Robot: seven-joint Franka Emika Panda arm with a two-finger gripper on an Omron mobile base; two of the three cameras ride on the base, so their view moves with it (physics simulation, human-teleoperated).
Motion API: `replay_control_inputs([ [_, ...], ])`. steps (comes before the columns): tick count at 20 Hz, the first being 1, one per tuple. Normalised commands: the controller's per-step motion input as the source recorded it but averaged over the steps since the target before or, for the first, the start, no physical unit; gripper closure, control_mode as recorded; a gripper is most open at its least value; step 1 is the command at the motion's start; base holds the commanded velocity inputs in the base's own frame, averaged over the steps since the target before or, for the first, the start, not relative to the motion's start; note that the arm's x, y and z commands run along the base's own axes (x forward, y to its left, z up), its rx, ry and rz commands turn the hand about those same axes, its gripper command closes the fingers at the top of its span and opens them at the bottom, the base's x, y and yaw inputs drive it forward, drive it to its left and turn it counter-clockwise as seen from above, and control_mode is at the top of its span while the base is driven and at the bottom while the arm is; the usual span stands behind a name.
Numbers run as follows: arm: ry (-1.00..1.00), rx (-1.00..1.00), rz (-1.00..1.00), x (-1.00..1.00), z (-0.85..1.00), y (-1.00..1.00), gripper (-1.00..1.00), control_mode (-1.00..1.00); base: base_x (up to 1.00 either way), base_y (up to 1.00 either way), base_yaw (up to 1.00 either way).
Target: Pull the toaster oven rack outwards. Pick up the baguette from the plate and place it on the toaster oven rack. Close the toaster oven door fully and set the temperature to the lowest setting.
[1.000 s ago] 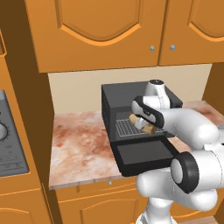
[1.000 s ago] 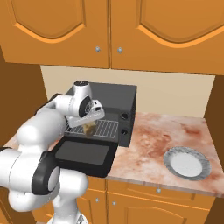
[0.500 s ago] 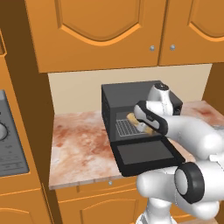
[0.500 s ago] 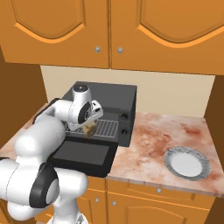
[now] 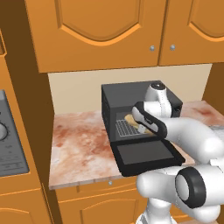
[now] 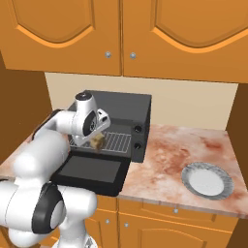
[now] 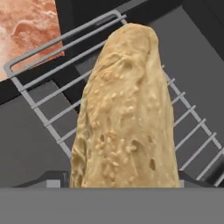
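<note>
while the toaster oven door [image 5: 146, 155] lies folded down flat in front of the toaster oven [image 5: 131, 94], the gripper [image 6: 98, 139] hangs over the pulled-out toaster oven rack [image 7: 52, 109], its jaws spread wide around the baguette [image 7: 127, 113], which it holds. right of the oven, well apart on the counter [image 6: 169, 145], sits the bare plate [image 6: 207, 180].

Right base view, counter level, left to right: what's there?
Open toaster oven door → baguette over the toaster oven rack → toaster oven control strip → bare marble counter → empty plate.
</note>
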Motion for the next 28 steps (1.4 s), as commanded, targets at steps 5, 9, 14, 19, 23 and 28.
replay_control_inputs([
  [5, 0.0, -0.21, 0.19, 0.0, 0.42, 0.09, 1.0, -1.0, 0.0, 0.0, 0.0],
  [9, -0.06, -0.11, 0.18, 0.07, 0.1, -0.01, 1.0, -1.0, 0.0, 0.0, 0.0],
  [14, -0.05, 0.0, 0.16, 0.05, -0.04, -0.02, 1.0, -1.0, 0.0, 0.0, 0.0],
  [19, 0.0, 0.0, 0.07, 0.03, -0.21, 0.0, 1.0, -1.0, 0.0, 0.0, 0.0],
  [23, 0.0, 0.0, 0.04, 0.01, -0.23, 0.0, 1.0, -1.0, 0.0, 0.0, 0.0],
  [28, 0.0, 0.0, 0.04, 0.04, -0.33, 0.0, 1.0, -1.0, 0.0, 0.0, 0.0],
])
